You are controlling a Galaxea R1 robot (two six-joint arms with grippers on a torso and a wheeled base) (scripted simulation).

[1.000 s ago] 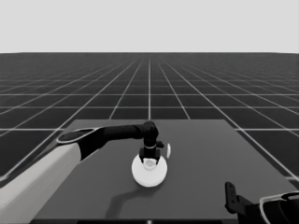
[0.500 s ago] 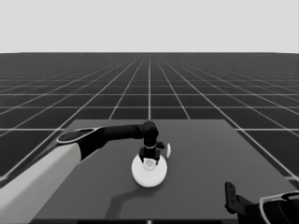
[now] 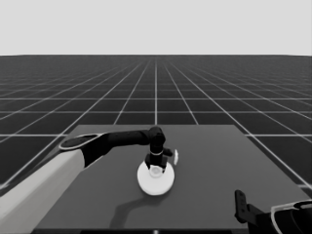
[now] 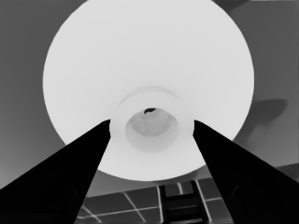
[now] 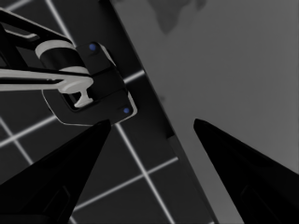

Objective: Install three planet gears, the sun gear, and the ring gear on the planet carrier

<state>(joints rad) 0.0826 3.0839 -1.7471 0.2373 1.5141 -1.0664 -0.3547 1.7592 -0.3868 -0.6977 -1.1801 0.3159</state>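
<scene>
1. Nearest you, the right gripper (image 3: 242, 207) sat parked at the table's near right corner, its fingers spread wide with nothing between them; its wrist view showed only the table edge, floor grid and a black robot part with white fittings.
2. At mid-table, your left gripper (image 3: 155, 165) stood upright over the larger round part (image 3: 155, 180), the ring gear. In the left wrist view its fingers (image 4: 96, 140) bracketed the raised hub (image 4: 150, 123) at the centre, tips touching or all but touching the hub's sides, and the gripper was wide open around the hub.
3. No smaller round part and no gears were in sight; I judged they lay hidden under the large disc, so this looked like the last seating step.
4. To do it well, you needed to keep the fingers vertical and the hub centred, press straight down without twisting, and release only once the disc lay flat.
5. Just beyond it, a thin white piece (image 3: 175, 157) lay beside the gripper; you were to leave it alone when lifting away.
</scene>
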